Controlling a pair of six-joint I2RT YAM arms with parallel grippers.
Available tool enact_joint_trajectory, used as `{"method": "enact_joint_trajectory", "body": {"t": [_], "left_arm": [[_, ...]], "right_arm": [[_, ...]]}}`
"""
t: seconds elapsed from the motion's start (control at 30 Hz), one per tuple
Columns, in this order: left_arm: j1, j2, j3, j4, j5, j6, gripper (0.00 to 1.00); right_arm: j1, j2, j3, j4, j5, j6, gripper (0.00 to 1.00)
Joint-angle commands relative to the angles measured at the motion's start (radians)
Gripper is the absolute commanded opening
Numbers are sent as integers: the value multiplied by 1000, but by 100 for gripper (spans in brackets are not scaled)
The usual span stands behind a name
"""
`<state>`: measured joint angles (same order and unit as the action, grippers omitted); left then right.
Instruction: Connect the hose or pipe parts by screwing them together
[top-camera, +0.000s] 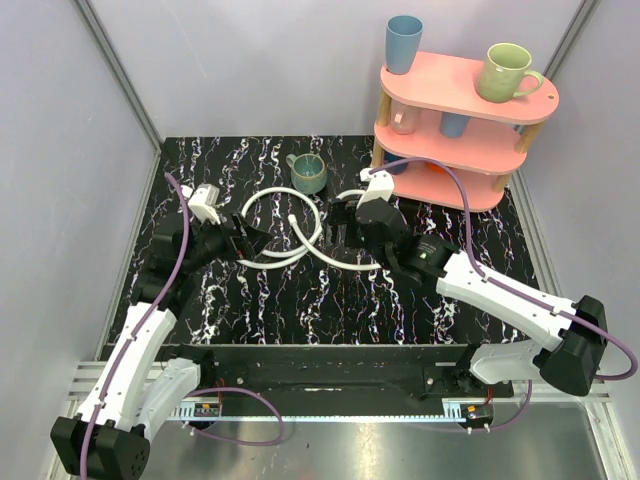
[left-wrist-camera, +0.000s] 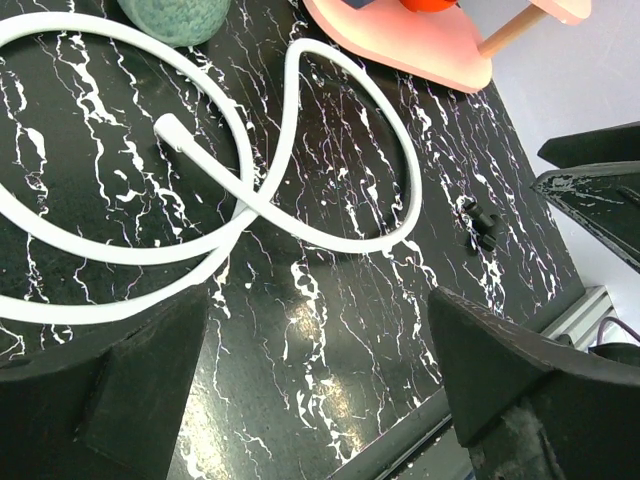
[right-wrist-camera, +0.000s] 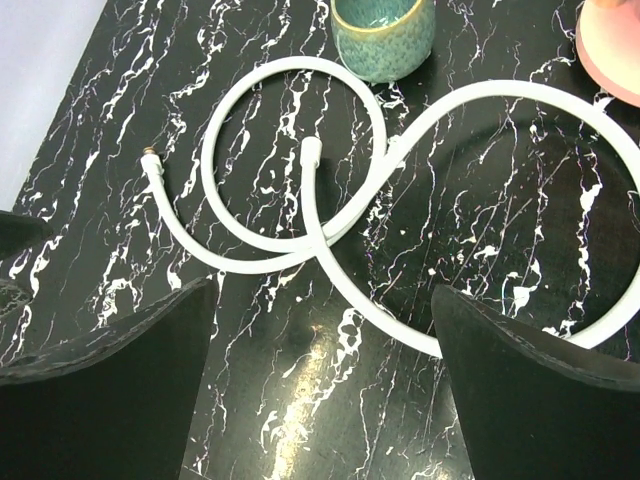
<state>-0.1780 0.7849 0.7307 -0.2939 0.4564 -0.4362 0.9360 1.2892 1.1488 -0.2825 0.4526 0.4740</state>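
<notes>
Right wrist view shows one white hose (right-wrist-camera: 295, 63) lying flat on the tabletop (right-wrist-camera: 120, 90), looped across itself just in front of the teal mug (right-wrist-camera: 385, 35). My right fingers (right-wrist-camera: 110, 380) and my left fingers (left-wrist-camera: 110, 390) stand wide above the loops with nothing between them. The brass-tipped end (right-wrist-camera: 150, 160) lies outside the coil, the white end fitting (right-wrist-camera: 311, 150) inside it. I judge it best to grip each hose end just behind its fitting, lift it clear of the tangle, line the ends up straight, and turn gently so the threads do not cross.
</notes>
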Motion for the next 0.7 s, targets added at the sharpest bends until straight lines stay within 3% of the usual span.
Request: {"method": "enact_joint_trajectory", "body": {"t": [0.0,0.2,0.33,0.47,0.67], "left_arm": [[-2,-7,-5,38,-31,17,95],[-2,-15,-1,-19,-166,13,95],[-2,-22,13,-63,-257,11,96],[-2,-38,7,-44,-252,2,97],[-2,-47,6,-47,-240,2,97]], "right_arm": [[3,-27,-8,20,26,26,100],[4,-2,-8,-38,70,118,100],[-11,83,69,-301,199,193,100],[-190,220,134,-509,66,302,100],[-302,377,137,-731,106,478,97]]}}
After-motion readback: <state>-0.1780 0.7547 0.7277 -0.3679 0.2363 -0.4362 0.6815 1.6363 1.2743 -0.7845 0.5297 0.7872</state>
